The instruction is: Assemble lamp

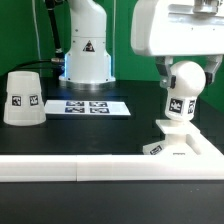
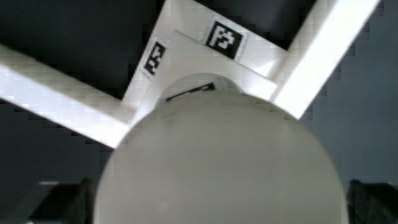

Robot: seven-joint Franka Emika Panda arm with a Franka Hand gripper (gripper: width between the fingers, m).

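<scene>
- Three lamp parts on table.
- Bulb: upright in base, exterior view's right, near rail; likely seated.
- Gripper: jaws wide, astride bulb top, gripping nothing.
- Shade: far left, apart, awaiting fitting.
- Marker board: centre, flat.

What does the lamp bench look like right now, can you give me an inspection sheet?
Surface: black table, white rail along its near edge.
Job's things: bulb upright on the base; shade apart at the exterior view's left, wide end down.
Clutter: marker board flat on the table.
Grippers: gripper above the bulb, open, not gripping it.
Cables: a black one running left from the back robot's base.
Surroundings: green backdrop; white robot base behind the marker board.
</scene>
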